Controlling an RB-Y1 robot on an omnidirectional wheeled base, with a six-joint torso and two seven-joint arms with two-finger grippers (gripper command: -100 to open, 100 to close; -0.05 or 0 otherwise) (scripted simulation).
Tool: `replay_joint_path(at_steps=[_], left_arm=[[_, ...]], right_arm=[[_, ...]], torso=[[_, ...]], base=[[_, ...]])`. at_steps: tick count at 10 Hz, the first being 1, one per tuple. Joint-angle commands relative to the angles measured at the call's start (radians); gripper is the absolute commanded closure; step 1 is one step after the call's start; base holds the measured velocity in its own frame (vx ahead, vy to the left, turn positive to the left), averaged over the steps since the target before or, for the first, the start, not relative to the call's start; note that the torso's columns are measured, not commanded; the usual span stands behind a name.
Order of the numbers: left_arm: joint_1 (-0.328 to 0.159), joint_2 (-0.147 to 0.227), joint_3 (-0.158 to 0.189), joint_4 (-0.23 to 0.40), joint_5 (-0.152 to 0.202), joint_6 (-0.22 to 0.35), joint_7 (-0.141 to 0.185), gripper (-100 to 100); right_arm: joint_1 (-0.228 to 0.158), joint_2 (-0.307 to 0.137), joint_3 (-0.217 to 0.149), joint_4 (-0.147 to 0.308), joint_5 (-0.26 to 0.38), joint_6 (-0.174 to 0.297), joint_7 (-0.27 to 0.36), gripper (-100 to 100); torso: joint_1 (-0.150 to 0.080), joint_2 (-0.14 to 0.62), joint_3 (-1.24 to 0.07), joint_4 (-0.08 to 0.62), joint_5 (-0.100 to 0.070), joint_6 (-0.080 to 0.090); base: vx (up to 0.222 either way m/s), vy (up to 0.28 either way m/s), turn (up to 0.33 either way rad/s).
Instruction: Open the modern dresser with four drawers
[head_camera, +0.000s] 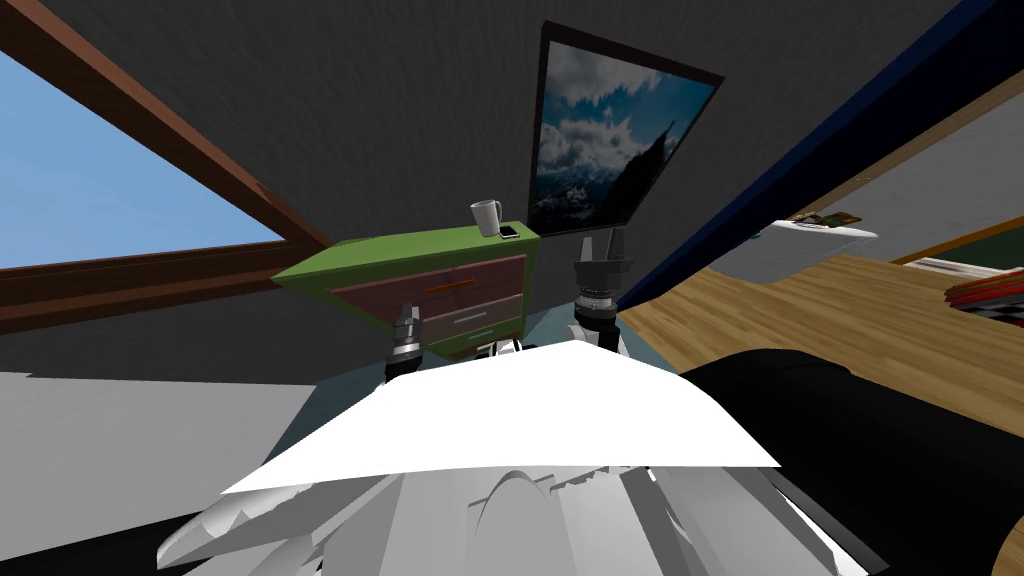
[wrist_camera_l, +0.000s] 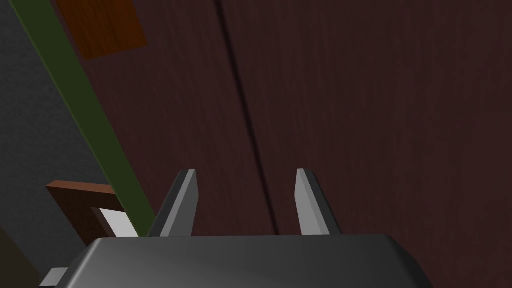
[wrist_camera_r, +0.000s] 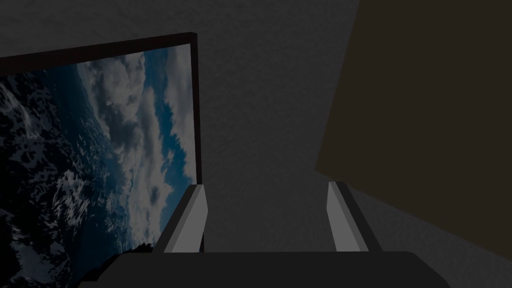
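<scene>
The dresser (head_camera: 400, 256) has a green top and frame and dark red-brown drawer fronts (head_camera: 440, 300). One drawer carries an orange handle (head_camera: 450, 287), the one below a grey handle (head_camera: 470, 319). My left gripper (head_camera: 407, 316) sits close in front of the drawers at their left side. In the left wrist view this gripper (wrist_camera_l: 245, 171) is open, with nothing between its fingers. It faces a dark drawer front (wrist_camera_l: 375, 125) near the seam between two drawers, with the orange handle (wrist_camera_l: 100, 25) off beyond it. My right gripper (head_camera: 598, 244) is raised beside the dresser and stands open (wrist_camera_r: 265, 185).
A white mug (head_camera: 487, 217) and a small phone (head_camera: 510, 232) rest on the dresser top. A framed sky picture (head_camera: 610, 140) hangs just right of it, and a window (head_camera: 100, 180) is at the left. Wooden floor (head_camera: 800, 310) stretches to the right, with a black bulk (head_camera: 880, 440) nearby.
</scene>
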Motion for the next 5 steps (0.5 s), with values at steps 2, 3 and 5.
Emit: replay_joint_path(at_steps=[2, 3, 5], left_arm=[[0.003, -0.007, -0.003, 0.099, 0.007, -0.031, -0.004, -100], [0.001, -0.009, -0.001, 0.125, 0.011, -0.051, -0.004, -100], [0.001, -0.009, -0.001, 0.138, 0.011, -0.051, -0.004, -100]], right_arm=[[0.000, 0.000, 0.000, 0.000, 0.000, 0.000, 0.000, 0], [0.000, 0.000, 0.000, 0.000, 0.000, 0.000, 0.000, 0], [0.000, 0.000, 0.000, 0.000, 0.000, 0.000, 0.000, 0]], torso=[[-0.001, 0.000, 0.000, 0.001, 0.000, 0.001], [0.000, 0.001, 0.001, 0.001, 0.000, 0.000], [0.002, 0.002, 0.002, 0.001, 0.001, 0.000]], base=[[-0.001, -0.016, -0.061], [0.000, -0.011, -0.063], [-0.002, -0.005, -0.020]])
